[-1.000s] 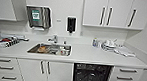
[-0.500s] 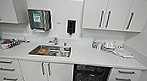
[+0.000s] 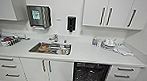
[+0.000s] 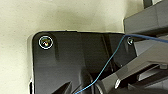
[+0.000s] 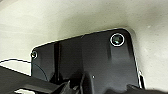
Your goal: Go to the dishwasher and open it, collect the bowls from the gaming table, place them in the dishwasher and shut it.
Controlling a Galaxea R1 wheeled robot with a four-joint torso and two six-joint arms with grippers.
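Head view: we face a white kitchen counter point(image 3: 93, 56); the dishwasher point(image 3: 91, 74) stands open below it, right of the sink point(image 3: 51, 48), dark racks showing. We cannot tell whether our grippers are open or clenched.
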